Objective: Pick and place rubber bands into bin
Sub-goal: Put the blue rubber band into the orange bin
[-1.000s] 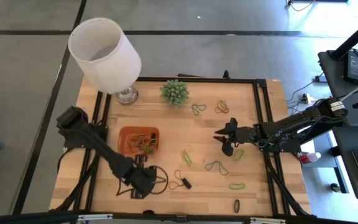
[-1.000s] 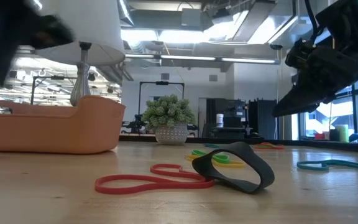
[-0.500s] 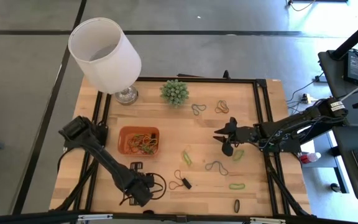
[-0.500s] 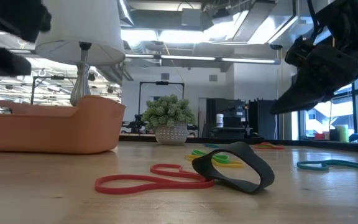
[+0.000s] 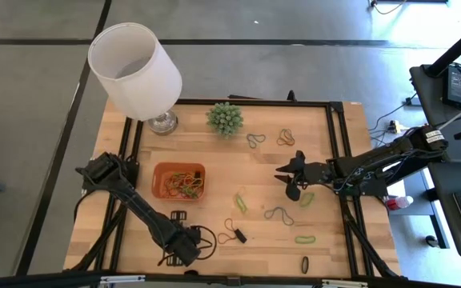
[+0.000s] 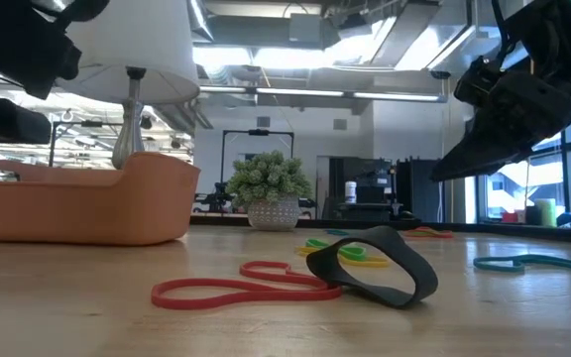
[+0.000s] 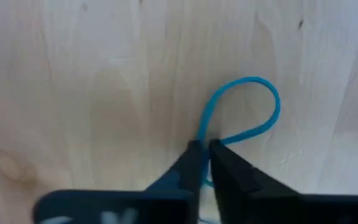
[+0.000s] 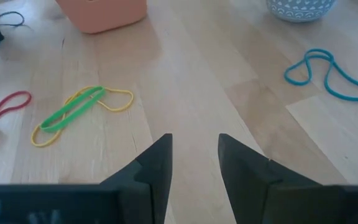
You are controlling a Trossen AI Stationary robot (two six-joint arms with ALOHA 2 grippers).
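My left gripper [image 5: 186, 251] is low over the table's near left part, shut on a blue rubber band [image 7: 246, 109]. My right gripper [image 5: 288, 183] hovers open above the table's right half, touching nothing; its fingers [image 8: 156, 163] stand well apart. The orange bin [image 5: 178, 181] rests on the table left of centre with several bands in it. Loose bands lie flat on the wood: a green and yellow pair [image 8: 79, 112], a blue one [image 8: 328, 71], a red one [image 6: 236, 288] and a black one [image 6: 380, 263]. My left gripper pinches the blue band where its two strands cross [image 7: 205, 140], between the two fingertips [image 7: 191, 155]. The fingers come from above, pointing down. The band's free loop [image 7: 272, 99] lies flat on the wood beyond the fingertips, slack.
A white lamp [image 5: 134, 70] and a spiky green plant [image 5: 224, 118] stand along the far edge. More bands lie at the far right [image 5: 286, 138], centre [image 5: 278, 214] and near right [image 5: 305, 238]. Black frame rails [image 5: 338, 144] border the table.
My left gripper has moved toward the table's near edge, away from the bin. The loop of black cable beside it has shifted the same way. The right arm has kept still.
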